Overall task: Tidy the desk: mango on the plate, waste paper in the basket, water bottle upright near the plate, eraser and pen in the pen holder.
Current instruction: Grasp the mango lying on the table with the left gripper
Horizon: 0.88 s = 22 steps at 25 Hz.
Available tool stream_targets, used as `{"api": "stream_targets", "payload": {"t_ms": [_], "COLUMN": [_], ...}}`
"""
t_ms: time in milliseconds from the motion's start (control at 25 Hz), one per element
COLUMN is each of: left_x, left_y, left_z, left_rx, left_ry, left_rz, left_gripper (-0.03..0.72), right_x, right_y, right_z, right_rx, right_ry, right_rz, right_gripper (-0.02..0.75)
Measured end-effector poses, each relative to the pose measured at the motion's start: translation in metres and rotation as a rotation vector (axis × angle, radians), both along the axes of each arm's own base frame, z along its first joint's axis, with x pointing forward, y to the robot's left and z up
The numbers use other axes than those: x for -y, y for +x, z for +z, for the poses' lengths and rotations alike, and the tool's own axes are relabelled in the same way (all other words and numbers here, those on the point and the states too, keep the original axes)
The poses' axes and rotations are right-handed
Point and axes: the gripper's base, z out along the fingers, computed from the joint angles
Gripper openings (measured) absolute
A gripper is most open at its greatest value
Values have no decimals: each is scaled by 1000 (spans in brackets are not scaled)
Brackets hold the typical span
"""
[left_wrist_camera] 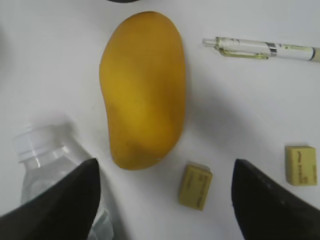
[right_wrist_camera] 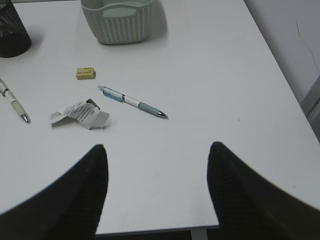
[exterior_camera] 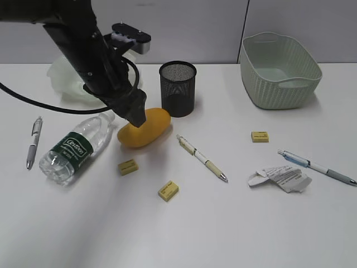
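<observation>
Left gripper [left_wrist_camera: 165,200] spread wide over mango [left_wrist_camera: 142,90], pre-grasp; I judged next: lower, close, carry to plate [exterior_camera: 70,78].

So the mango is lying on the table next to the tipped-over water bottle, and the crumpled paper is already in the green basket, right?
Not quite. The mango does lie on the table beside the tipped-over water bottle, but the crumpled paper is not in the green basket. It lies on the table in front of it, beside a blue pen. The exterior view shows this, and the right wrist view confirms it.
</observation>
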Motion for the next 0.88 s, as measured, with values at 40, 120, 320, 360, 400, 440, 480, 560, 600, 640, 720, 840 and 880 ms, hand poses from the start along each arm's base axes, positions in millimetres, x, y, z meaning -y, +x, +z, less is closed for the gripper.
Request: {"api": "stream_targets", "payload": {"t_ms": [40, 120, 320, 360, 400, 440, 480, 560, 600, 640, 720, 840, 880], "left_x": [1, 3, 7, 8, 9, 10, 11, 12, 13, 13, 13, 13, 14], "left_y": [2, 7, 16, 17, 19, 21, 23, 26, 27, 27, 28, 28, 28], "left_z": [-6, -17, -44, -49, -52, -55, -59, -65, -68, -71, -76, -80, -80], "left_rx": [1, 5, -15, -21, -21, -25, -26, -25, -27, -30, -36, -46, -47], "left_ry": [6, 14, 33, 37, 38, 40, 41, 41, 42, 44, 47, 51, 51], "left_rz": [-5, -10, -14, -14, -15, -17, -16, -15, -15, -15, -14, -14, -14], "left_gripper": [621, 621, 621, 621, 621, 621, 621, 621, 621, 620, 615, 573, 557], "right_x": [0, 0, 0, 0, 0, 0, 0, 0, 0, 0, 0, 0, 0], "right_y": [0, 0, 0, 0, 0, 0, 0, 0, 0, 0, 0, 0, 0], "right_z": [0, 0, 0, 0, 0, 0, 0, 0, 0, 0, 0, 0, 0], "right_rx": [0, 0, 0, 0, 0, 0, 0, 0, 0, 0, 0, 0, 0], "right_ry": [0, 0, 0, 0, 0, 0, 0, 0, 0, 0, 0, 0, 0], "right_rz": [0, 0, 0, 0, 0, 0, 0, 0, 0, 0, 0, 0, 0], "right_gripper": [499, 499, 499, 499, 499, 499, 499, 499, 499, 499, 499, 499, 499]}}
